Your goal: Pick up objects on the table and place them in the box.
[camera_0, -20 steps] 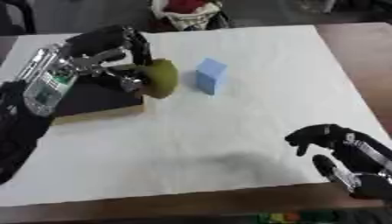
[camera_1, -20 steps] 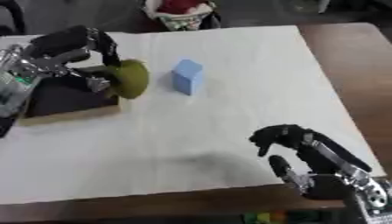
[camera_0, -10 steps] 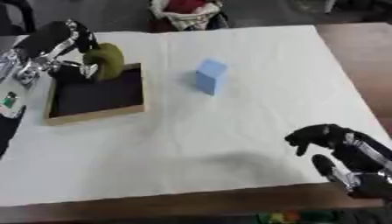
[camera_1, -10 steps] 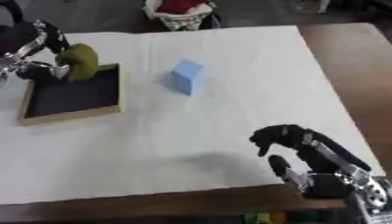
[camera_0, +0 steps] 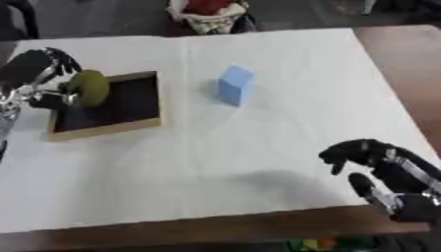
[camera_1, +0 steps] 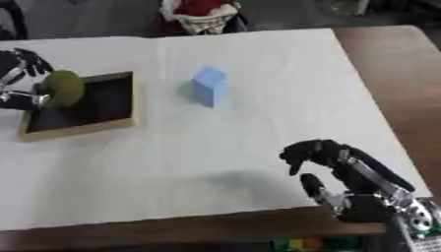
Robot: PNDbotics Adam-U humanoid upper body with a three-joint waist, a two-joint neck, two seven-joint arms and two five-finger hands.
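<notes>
Both eye views look steeply down from the robot's head onto the white-covered counter (camera_0: 284, 147), facing its far edge. They share nearly the whole scene; the right eye view sits slightly rightward.

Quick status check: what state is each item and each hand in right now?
Left hand: opening to let go of the green ball, over the box's left side.
Green ball: just being let go in the box.
Box: flat on the white cloth, dark inside, nothing else seen in it.
Blue block: upright on the cloth, untouched.
Right hand: idle at the lower right, fingers curled, holding nothing.
</notes>
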